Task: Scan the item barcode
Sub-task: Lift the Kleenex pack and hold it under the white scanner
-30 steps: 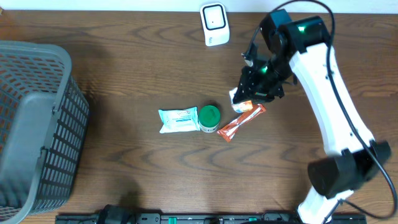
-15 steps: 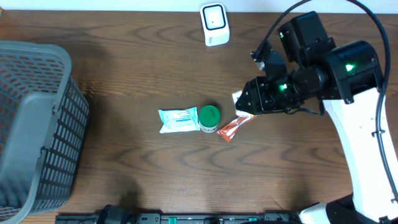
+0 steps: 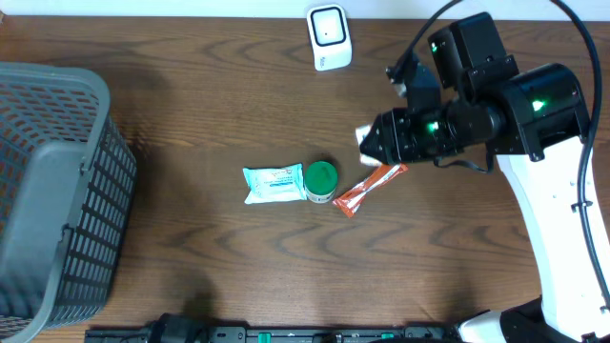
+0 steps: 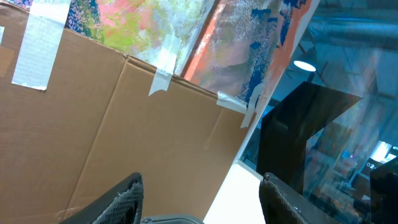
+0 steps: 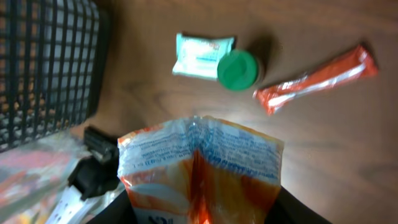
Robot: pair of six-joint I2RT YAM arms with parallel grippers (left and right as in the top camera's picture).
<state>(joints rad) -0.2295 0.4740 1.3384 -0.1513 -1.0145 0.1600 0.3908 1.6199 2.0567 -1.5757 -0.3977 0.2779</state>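
Observation:
My right gripper (image 5: 199, 214) is shut on an orange-and-white packet (image 5: 199, 165), which sticks out from between the fingers with its printed white end forward. From overhead, the right gripper (image 3: 379, 139) hangs above the table right of centre, and only the white tip of the packet (image 3: 364, 135) shows. I can make out no barcode on it. A white scanner (image 3: 329, 36) stands at the back edge, left of the arm. The left gripper (image 4: 202, 196) is open and empty, facing cardboard away from the table.
Below the held packet lie an orange stick pack (image 3: 370, 188), a green-lidded jar (image 3: 320, 179) and a teal wipes pack (image 3: 274, 183). A grey mesh basket (image 3: 57, 191) fills the left side. The left arm is outside the overhead view.
The right arm has risen from beside the orange stick pack with the packet in its jaws and turned so the gripper points left. The items on the table have not moved.

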